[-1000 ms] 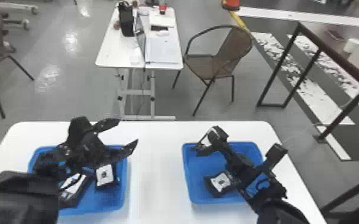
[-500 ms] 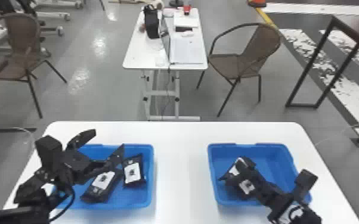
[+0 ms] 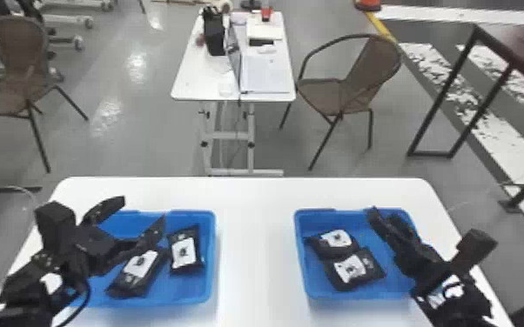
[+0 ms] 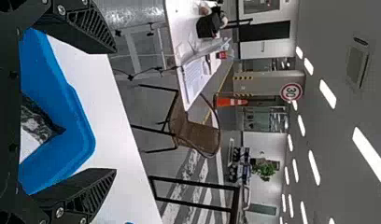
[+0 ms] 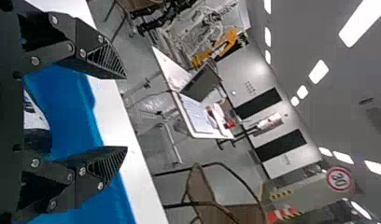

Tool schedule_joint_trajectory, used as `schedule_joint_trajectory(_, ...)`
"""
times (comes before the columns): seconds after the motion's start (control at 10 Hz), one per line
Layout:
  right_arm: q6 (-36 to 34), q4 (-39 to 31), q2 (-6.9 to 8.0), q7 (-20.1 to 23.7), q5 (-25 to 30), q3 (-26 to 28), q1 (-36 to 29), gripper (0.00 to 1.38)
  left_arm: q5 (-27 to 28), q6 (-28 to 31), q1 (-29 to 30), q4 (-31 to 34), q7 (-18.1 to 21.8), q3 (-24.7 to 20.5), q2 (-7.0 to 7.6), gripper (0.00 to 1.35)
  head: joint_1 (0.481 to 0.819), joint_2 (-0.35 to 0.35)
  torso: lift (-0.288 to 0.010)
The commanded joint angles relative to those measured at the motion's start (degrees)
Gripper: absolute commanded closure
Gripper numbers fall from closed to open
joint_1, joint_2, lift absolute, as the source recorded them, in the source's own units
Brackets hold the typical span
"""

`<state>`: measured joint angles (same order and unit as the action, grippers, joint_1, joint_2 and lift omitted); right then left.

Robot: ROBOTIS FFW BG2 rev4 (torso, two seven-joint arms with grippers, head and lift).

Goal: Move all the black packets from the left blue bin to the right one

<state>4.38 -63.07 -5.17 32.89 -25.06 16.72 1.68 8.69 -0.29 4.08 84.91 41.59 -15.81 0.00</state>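
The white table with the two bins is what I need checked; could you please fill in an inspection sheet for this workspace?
Surface: white table with rounded corners, carrying both bins.
Job's things: left blue plastic bin holds at least two black packets with white labels; right blue plastic bin holds at least two more, touching.
Clutter: black bag and open laptop on a separate white table beyond.
Grippers: left black gripper open over left bin; right black gripper open over right bin.
Cables: black cable loops beside left arm.
Surroundings: brown armchairs, grey floor.
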Motion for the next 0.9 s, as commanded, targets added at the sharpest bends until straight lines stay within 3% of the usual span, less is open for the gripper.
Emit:
schedule_joint_trajectory(0.0,0.0,-8.4,1.57,-0.4,-2.2,2.5,-4.1,0.22,4.9,4.7,0.1,0.1,-0.9,-1.2,-0.15,0.13,0.695,-0.092,0.000)
schedule_joint_trajectory(0.3,-0.2,-15.2,1.92,-0.3,-5.5,1.0,-7.3,0.25,14.3,16.0,-1.1,-0.4,-2.2,-1.9,-0.15,0.13,0.695,-0.071,0.000)
schedule_joint_trajectory(0.4,-0.2,-15.6,2.09,-0.3,-6.0,0.7,-7.4,0.25,15.0,18.6,-2.2,-3.1,-2.1,-1.5,-0.15,0.13,0.695,-0.063,0.000)
schedule_joint_trajectory(0.8,-0.3,-14.3,2.18,0.4,-7.5,-0.5,-7.4,0.25,19.3,23.9,-6.4,-9.8,-4.1,1.9,0.00,0.13,0.695,-0.050,0.000)
